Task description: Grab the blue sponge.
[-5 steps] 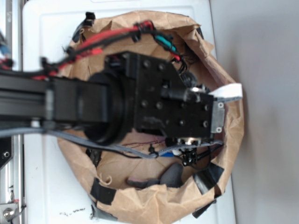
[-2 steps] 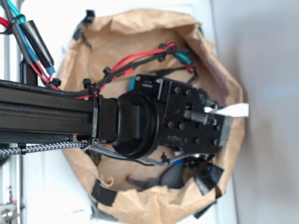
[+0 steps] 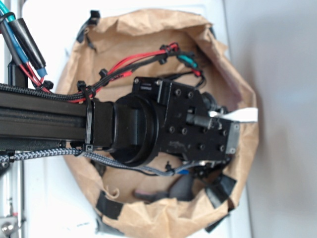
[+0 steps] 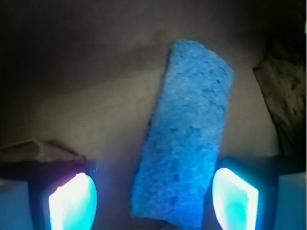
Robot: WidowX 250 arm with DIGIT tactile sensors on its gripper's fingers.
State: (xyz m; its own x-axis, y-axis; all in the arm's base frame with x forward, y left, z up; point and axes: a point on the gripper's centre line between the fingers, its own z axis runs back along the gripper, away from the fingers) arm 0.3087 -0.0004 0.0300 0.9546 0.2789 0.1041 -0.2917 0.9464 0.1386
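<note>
Here the gripper [image 4: 153, 199] stands wide open around the blue sponge [image 4: 184, 136], which sits nearer one finger, so it should centre itself before closing.

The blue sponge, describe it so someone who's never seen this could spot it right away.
Look inside the brown paper bag, under the black arm. In the wrist view the blue sponge lies flat between the two glowing fingers. It is a long porous light-blue rectangle, the only blue thing on the brown paper.
</note>
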